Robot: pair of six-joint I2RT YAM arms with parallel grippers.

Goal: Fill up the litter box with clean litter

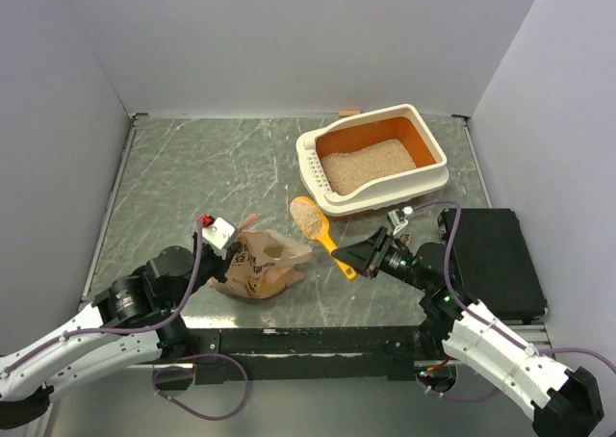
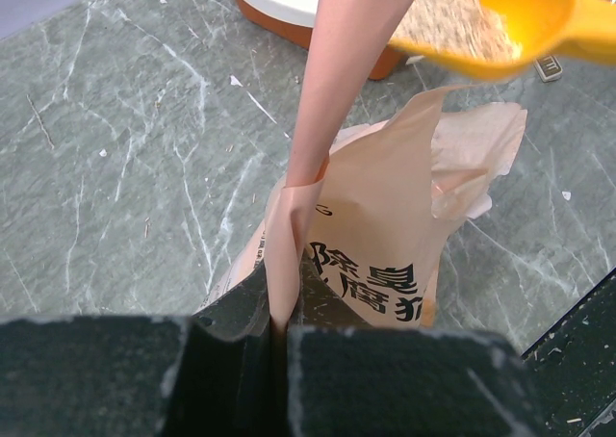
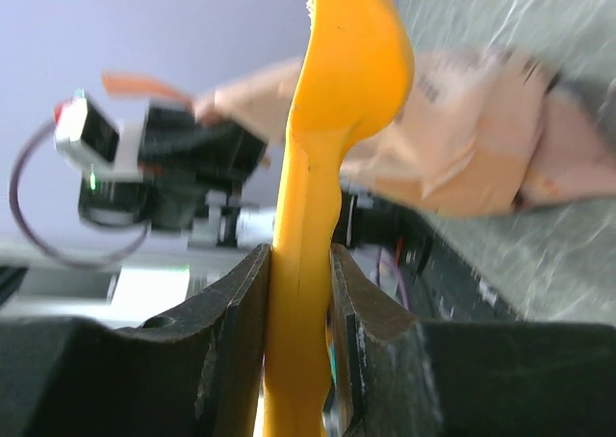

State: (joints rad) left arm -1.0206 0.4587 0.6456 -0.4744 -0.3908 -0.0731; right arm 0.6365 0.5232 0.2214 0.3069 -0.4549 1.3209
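The right end effector [image 3: 300, 264] clamps the smooth orange scoop [image 1: 325, 237], heaped with sandy litter [image 1: 306, 213]. The left end effector [image 2: 279, 317] pinches the crinkled paper bag [image 1: 265, 264].

The litter box [image 1: 310, 158] sits near the far right corner of the worktop [image 1: 192, 177], with litter [image 1: 368, 165] in it. The scoop [image 1: 318, 223] is just before it, the paper bag [image 1: 260, 264] left of the scoop. A flat box [image 1: 491, 264] lies along the right edge.

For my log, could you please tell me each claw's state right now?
Left claw: closed on the paper bag.
Right claw: closed on the scoop handle.
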